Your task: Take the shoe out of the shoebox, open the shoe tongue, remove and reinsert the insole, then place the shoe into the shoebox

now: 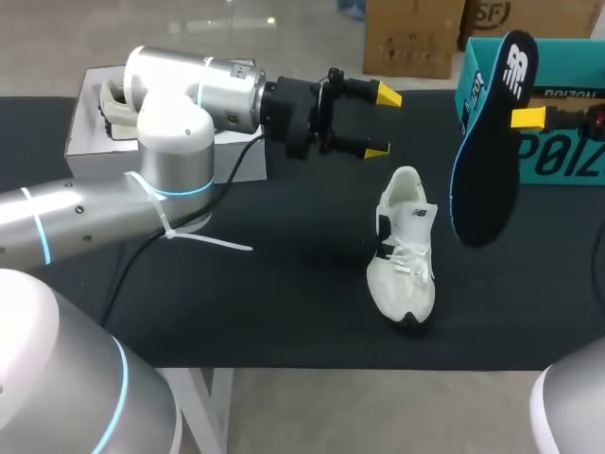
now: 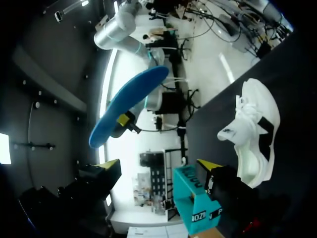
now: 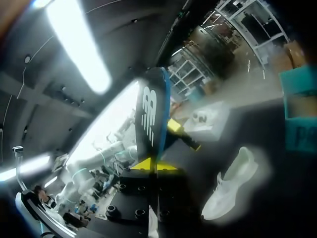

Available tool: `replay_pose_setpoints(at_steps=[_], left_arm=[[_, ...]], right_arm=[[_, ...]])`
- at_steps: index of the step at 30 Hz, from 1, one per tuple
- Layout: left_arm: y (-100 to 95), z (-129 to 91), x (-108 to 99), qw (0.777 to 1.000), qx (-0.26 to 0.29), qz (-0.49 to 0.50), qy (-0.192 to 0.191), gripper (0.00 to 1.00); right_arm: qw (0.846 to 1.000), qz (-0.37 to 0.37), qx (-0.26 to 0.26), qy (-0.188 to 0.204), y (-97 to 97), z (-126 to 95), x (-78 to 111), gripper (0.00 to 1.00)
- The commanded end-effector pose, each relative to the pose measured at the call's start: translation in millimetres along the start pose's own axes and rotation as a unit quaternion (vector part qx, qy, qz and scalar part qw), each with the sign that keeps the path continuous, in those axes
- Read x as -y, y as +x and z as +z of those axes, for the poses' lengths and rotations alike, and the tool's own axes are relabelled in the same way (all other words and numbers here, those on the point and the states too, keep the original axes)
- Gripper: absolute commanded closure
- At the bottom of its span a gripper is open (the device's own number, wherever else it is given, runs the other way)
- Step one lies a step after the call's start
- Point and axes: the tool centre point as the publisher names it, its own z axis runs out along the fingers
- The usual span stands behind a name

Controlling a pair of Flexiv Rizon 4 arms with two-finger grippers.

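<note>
A white shoe [image 1: 405,248] with black side marks stands on the black table, toe toward the front edge. Above and to its right a dark blue insole [image 1: 492,132] hangs upright in the air, my right gripper [image 1: 529,118] shut on its edge. In the right wrist view the insole [image 3: 152,119] rises from the closed yellow tips of that gripper [image 3: 156,164], with the shoe [image 3: 229,183] below. My left gripper [image 1: 380,121] hovers open over the table behind and to the left of the shoe, nothing between its fingers. From the left wrist the shoe [image 2: 252,134] and the insole [image 2: 130,103] both lie ahead.
A teal shoebox [image 1: 539,113] stands at the back right, behind the insole. A white box [image 1: 95,132] with a grey item in it sits at the back left, under my left arm. A white cable tie [image 1: 203,238] is fastened round my left arm.
</note>
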Motion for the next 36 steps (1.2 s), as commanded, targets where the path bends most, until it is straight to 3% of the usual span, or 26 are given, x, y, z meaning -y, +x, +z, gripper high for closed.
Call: replay_pose_setpoints(at_steps=[1, 9, 17, 26, 36], left_arm=[[-0.7, 3, 0, 1.000, 0.000, 0.005, 0.000, 0.00], [-12.1, 22, 4, 0.999, -0.016, 0.048, 0.003, 0.00], [-15.0, 40, 8, 0.997, -0.026, 0.072, 0.008, 0.00], [-12.3, 39, 8, 0.997, -0.024, 0.071, -0.005, 0.00], [-10.2, 46, 2, 0.995, -0.042, 0.084, -0.024, 0.00]], right_arm=[[0.999, 0.008, -0.035, 0.003, -32.7, 9, -11.9, 1.00], [0.998, 0.042, -0.047, 0.023, -68.6, 20, -35.2, 1.00], [0.994, 0.074, -0.029, 0.076, -91.7, 30, -55.4, 1.00], [0.989, 0.091, -0.019, 0.116, -103.9, 43, -57.7, 1.00], [0.984, 0.105, -0.035, 0.138, -103.8, 62, -46.0, 1.00]])
